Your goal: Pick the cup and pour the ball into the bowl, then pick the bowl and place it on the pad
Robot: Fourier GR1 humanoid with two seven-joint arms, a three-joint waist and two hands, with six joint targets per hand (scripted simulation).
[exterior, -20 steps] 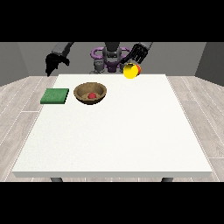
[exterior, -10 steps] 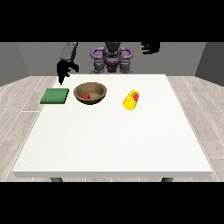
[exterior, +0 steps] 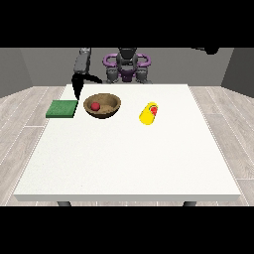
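Hand (exterior: 78,85) just left of bowl (exterior: 102,105)

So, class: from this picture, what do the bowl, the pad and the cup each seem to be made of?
The bowl looks like wood: brown with a darker hollow and a matte finish. The pad seems soft foam or fabric, flat, green and dull, though the look leaves that open. The cup, lying on its side, looks like smooth yellow plastic, with red at one end.

We see a bare test room, perhaps a lab. A white table (exterior: 129,158) stands on pale plank flooring (exterior: 20,119) before grey walls (exterior: 30,64).
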